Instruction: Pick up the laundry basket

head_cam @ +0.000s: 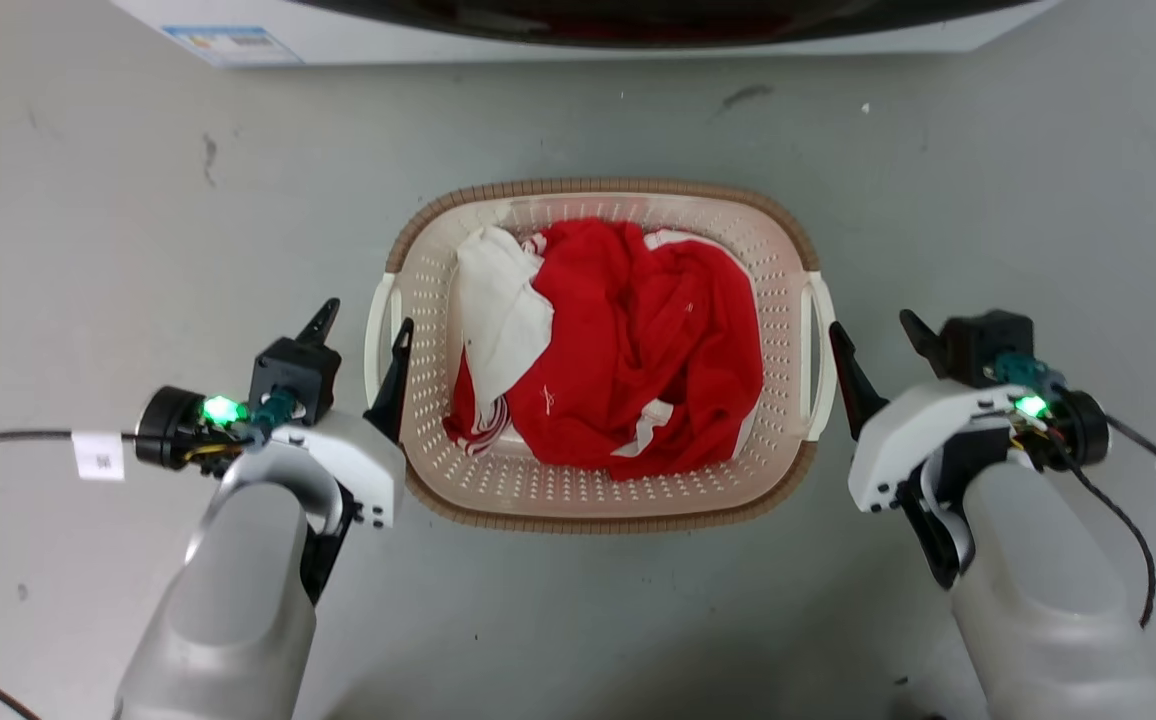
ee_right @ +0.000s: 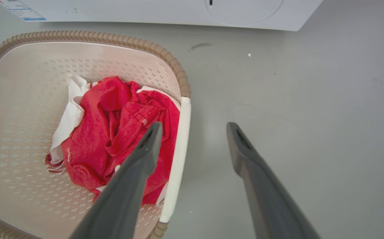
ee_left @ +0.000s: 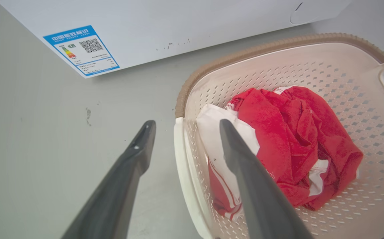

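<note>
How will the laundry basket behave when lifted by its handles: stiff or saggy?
Probably stiff: the laundry basket looks like perforated plastic with a thick rim. Likely light: only a small heap of clothes lies inside. The slim white handles might flex a little under load.

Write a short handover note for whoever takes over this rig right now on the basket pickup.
Left gripper: open, fingers either side of the left handle, nothing gripped.
Right gripper: open, lined up on the right handle, nothing gripped.
Basket: on the floor in front of the washing machine, with red and white clothes inside.
Done: both arms placed at the handles.
Left: close on both handles, then lift evenly.
</note>
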`<state>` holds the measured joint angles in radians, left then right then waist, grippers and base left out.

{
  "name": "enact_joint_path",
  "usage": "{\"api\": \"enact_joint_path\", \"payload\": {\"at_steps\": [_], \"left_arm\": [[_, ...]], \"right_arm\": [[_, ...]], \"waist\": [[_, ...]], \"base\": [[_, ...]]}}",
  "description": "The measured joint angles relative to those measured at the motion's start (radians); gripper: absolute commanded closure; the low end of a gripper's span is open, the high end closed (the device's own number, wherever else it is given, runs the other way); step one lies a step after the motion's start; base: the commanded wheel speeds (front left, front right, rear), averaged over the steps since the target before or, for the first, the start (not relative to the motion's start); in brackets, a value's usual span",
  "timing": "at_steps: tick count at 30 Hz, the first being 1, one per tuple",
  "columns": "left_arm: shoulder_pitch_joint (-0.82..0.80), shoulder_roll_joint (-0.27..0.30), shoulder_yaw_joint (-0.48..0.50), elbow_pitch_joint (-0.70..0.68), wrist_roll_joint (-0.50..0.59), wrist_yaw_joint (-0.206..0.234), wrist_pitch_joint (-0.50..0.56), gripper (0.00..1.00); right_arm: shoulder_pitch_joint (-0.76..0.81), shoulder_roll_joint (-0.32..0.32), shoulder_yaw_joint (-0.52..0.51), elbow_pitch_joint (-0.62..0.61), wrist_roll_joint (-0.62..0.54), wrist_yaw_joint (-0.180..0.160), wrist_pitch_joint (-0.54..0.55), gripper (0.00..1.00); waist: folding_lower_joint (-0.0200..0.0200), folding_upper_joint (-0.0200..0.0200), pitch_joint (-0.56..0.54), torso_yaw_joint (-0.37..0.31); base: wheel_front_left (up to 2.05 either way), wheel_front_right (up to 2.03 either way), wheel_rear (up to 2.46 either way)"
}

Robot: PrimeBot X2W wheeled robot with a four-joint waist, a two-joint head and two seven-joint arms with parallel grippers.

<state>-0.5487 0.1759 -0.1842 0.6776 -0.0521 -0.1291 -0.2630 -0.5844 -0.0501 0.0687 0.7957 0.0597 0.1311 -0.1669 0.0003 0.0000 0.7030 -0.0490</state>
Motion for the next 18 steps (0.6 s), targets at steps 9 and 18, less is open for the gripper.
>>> {"api": "enact_joint_path", "payload": {"at_steps": [9, 18], "left_arm": [[-0.148, 0.012, -0.101, 0.236, -0.057, -0.002, 0.0, 0.0], [-0.252, 0.009, -0.202, 0.399, -0.153, -0.002, 0.003, 0.0]], "right_arm": [[-0.131, 0.001, 0.088, 0.148, 0.055, 0.0, 0.084, 0.0], [-0.208, 0.0, 0.096, 0.252, 0.052, 0.0, 0.146, 0.0]], "waist": [[-0.0001, 0.0, 0.092, 0.018], [-0.0001, 0.0, 0.121, 0.029]], "base": [[0.0, 0.0, 0.0], [0.0, 0.0, 0.0]]}}
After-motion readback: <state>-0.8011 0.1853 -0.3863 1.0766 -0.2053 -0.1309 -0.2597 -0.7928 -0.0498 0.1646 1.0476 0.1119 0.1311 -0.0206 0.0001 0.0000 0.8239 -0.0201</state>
